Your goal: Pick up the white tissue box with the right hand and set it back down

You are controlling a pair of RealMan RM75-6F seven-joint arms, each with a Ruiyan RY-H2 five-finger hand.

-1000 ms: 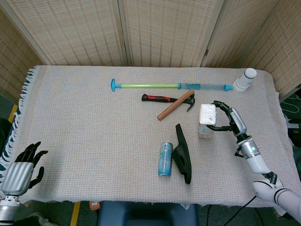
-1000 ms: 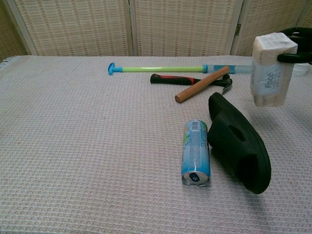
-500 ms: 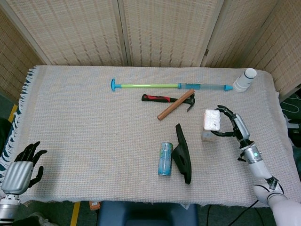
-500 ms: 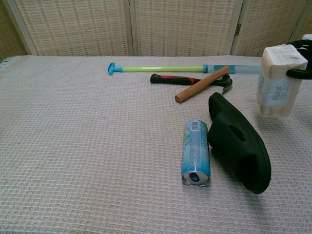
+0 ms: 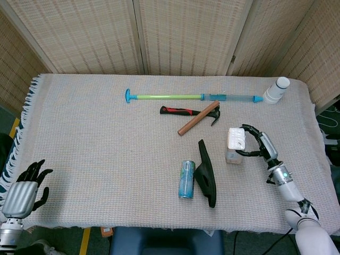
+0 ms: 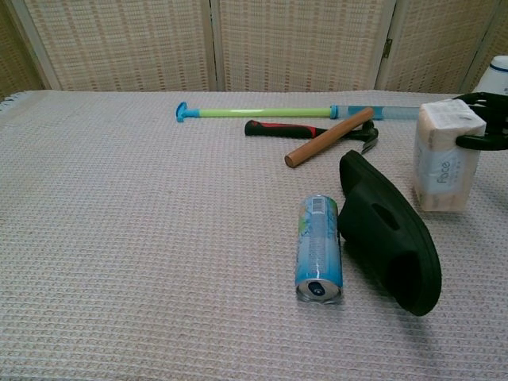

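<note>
The white tissue box (image 6: 441,165) stood upright on its narrow end toward the right side of the woven beige tablecloth (image 5: 95,143), its base at or very near the cloth, and the black-fingered right hand (image 5: 257,145) gripped it near the top, fingers wrapped round its upper part. Just to its left lay a black rubber slipper (image 6: 389,232), and beside that, a light-blue drinks can (image 6: 318,248) on its side. Further back rested a wooden stick (image 5: 197,118) crossed over a red-and-black-handled hammer (image 5: 180,111), then a long green and blue plastic rod (image 5: 192,97). A white cylindrical bottle (image 5: 277,90) stood at the far right corner. The left hand (image 5: 24,190) hung off the near left edge, well apart from everything, its dark fingers spread and holding nothing.
</note>
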